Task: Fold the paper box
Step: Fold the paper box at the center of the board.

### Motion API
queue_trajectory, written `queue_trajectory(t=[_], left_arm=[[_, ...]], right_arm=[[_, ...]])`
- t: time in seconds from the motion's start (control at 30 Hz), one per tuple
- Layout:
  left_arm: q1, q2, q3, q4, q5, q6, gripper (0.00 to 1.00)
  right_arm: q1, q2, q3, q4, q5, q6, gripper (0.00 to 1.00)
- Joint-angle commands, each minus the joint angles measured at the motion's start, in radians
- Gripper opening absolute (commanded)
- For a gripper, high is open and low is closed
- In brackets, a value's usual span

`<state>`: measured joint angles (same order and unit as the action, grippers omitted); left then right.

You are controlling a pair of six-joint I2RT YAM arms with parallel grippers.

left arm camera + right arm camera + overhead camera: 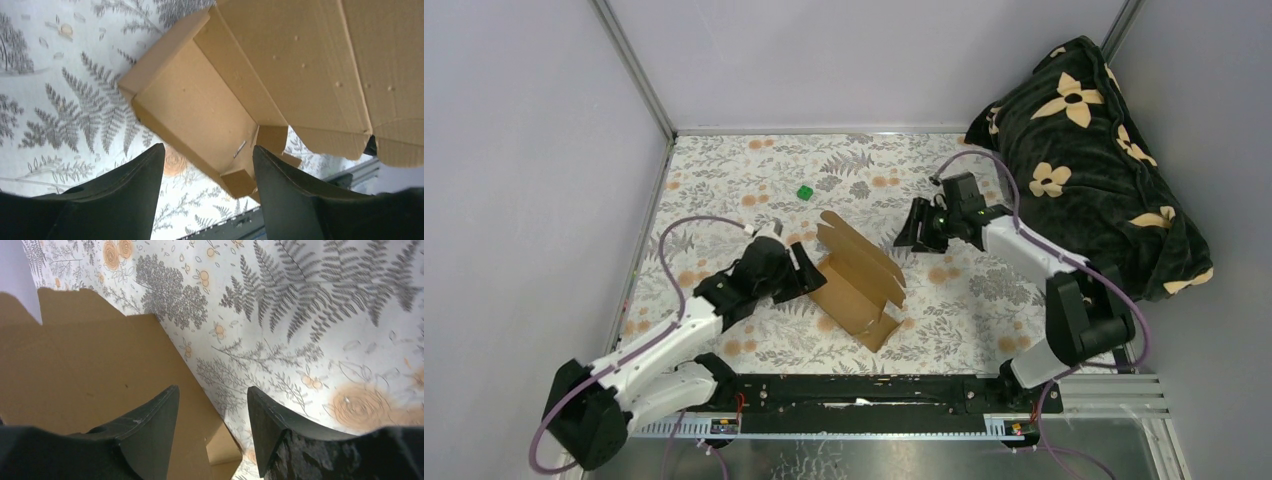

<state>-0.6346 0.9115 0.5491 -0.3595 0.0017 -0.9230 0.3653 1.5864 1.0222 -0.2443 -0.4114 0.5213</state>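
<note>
Checking in, operator: where is the paper box [859, 275], taking the green cube [805, 192] as the mark?

Desk, I have it on the flowered table cover [724, 170], nearer the arm bases than the cube and a little to its right, well apart from it. It is half formed: a shallow brown tray with low walls, and one tall notched panel standing up along the side away from my left arm.

And your pincers?

My left gripper [807, 272] sits nearer the bases than the cube, at the tray's left wall; whether it touches the cardboard I cannot tell. Its wrist view shows the fingers [135, 190] spread with nothing between them, the tray just beyond the tips. My right gripper [914, 232] is to the right of the cube, past the standing panel and apart from it. Its fingers [280, 435] are parted, released, gripping nothing; brown card lies beyond one, bare cover beyond the other.

Anything else out there?

A dark blanket [1084, 150] with pale flowers, far right of the cube.
</note>
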Motion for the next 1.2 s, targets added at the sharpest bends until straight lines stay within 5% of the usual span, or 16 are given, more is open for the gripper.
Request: queue_trajectory(t=[0.0,0.33,0.6,0.63,0.73,1.0,1.17], left_arm=[[-0.004,0.165,0.143,-0.042,-0.080,0.181,0.72],[0.000,0.360,0.298,-0.059,-0.187,0.427,0.71],[0.022,0.419,0.303,-0.018,-0.189,0.472,0.59],[0.027,0.428,0.300,-0.004,-0.179,0.475,0.53],[0.055,0.433,0.289,0.019,-0.159,0.474,0.13],[0.061,0.389,0.247,0.085,-0.143,0.469,0.52],[0.059,0.398,0.223,0.125,-0.107,0.474,0.60]], right_arm=[[-0.044,-0.156,-0.086,-0.038,0.075,-0.027,0.62],[-0.146,-0.350,-0.191,-0.129,0.046,0.036,0.61],[-0.146,-0.388,-0.265,-0.126,-0.022,0.030,0.61],[-0.146,-0.389,-0.276,-0.117,-0.032,0.034,0.61],[-0.146,-0.395,-0.305,-0.096,-0.063,0.043,0.60],[-0.147,-0.399,-0.333,-0.086,-0.096,0.028,0.60],[-0.146,-0.397,-0.348,-0.082,-0.110,0.025,0.60]])
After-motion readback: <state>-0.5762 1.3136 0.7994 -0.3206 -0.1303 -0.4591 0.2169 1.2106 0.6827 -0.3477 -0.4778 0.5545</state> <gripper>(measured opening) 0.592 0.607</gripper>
